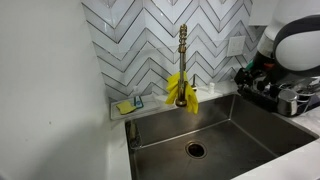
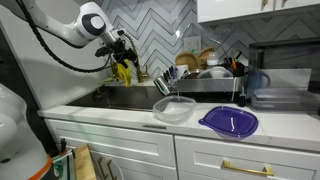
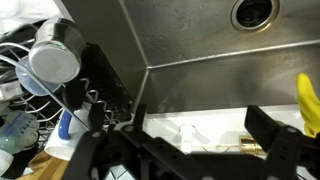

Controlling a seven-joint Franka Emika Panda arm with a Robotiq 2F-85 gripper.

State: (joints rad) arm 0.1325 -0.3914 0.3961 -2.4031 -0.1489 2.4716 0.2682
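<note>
The arm is being held outstretched over the sink (image 3: 190,35), the gripper (image 3: 172,115) spread apart and empty. The yellow cloth (image 3: 308,100) is being shown at its three o'clock, the dish rack (image 3: 50,80) at nine, open room at twelve.

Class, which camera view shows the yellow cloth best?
An exterior view: the yellow cloth hangs whole on the faucet. In an exterior view it is small, far off; the wrist view catches an edge.
</note>
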